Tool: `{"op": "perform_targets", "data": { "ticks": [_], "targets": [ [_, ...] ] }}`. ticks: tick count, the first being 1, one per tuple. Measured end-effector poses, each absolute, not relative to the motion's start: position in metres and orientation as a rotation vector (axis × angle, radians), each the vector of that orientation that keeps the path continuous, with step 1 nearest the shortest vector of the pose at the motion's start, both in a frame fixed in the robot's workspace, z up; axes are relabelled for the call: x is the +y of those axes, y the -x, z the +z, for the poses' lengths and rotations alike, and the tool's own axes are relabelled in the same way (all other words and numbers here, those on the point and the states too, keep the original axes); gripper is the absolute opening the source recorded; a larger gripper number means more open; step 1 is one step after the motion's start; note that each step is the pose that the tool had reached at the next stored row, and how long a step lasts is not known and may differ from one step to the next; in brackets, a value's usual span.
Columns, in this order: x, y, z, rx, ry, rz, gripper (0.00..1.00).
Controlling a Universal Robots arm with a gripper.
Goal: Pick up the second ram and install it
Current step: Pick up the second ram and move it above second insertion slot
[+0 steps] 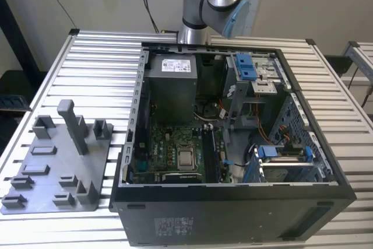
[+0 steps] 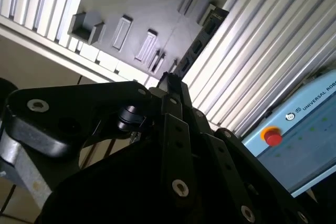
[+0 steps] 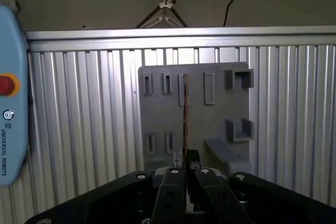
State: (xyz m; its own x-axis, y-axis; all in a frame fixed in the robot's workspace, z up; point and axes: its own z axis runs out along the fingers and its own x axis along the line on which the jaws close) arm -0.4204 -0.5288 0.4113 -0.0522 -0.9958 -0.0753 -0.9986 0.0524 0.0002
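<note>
The gripper (image 3: 185, 170) was closed narrow on the second ram (image 3: 185, 114), its two black fingers pressed against the flat faces at one end of the stick; in the first wrist view the board appeared edge-on, a thin dark line with a reddish tint running straight out from between the fingertips; in the second wrist view the gripper (image 2: 170, 82) carried the same stick (image 2: 202, 43) seen more from the side, a long narrow dark strip with black chips along it, projecting away from the black linkage. In both wrist views the ram crossed in front of a grey fixture plate (image 3: 215, 114) with small raised holders and slots, which lay beyond it on a slatted aluminium table (image 3: 94, 129); a pale blue teach pendant (image 2: 304, 140) with a red button (image 2: 272, 137) lay on the same slats beside the plate. In the exterior view the fixture plate (image 1: 46, 167) sat at the exterior view's left of the table (image 1: 99, 62), a tall grey post (image 1: 73, 123) standing on it; just beside it, toward the exterior view's right, lay an open black computer case (image 1: 233, 193), with a grey power supply box (image 1: 170, 86) at its far end and a green motherboard (image 1: 169, 150) nearer the camera; the silver and blue robot arm (image 1: 213, 4) rose behind the far edge of the case.
</note>
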Motion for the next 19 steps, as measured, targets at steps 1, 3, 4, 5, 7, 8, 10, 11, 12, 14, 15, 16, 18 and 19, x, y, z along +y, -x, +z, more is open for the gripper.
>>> {"op": "perform_targets", "data": {
  "ticks": [1,3,4,5,7,8,10,11,12,14,15,16,18,19],
  "targets": [
    [-0.529,0.42,0.414,2.239,2.124,0.08,0.14],
    [-0.529,0.42,0.419,2.239,2.124,0.08,0.14],
    [-0.529,0.42,0.42,2.239,2.124,0.08,0.14],
    [-0.529,0.42,0.421,2.239,2.124,0.08,0.14],
    [-0.529,0.42,0.425,2.239,2.124,0.081,0.14],
    [-0.529,0.42,0.427,2.239,2.124,0.081,0.14],
    [-0.529,0.42,0.433,2.239,2.124,0.081,0.14],
    [-0.529,0.42,0.436,2.239,2.124,0.081,0.14],
    [-0.529,0.42,0.438,2.239,2.124,0.081,0.14],
    [-0.529,0.42,0.443,2.239,2.124,0.081,0.14],
    [-0.529,0.42,0.446,2.239,2.124,0.081,0.14],
    [-0.529,0.42,0.448,2.239,2.124,0.081,0.14],
    [-0.529,0.42,0.449,2.239,2.124,0.081,0.14],
    [-0.529,0.42,0.449,2.239,2.124,0.081,0.14]
  ]
}}
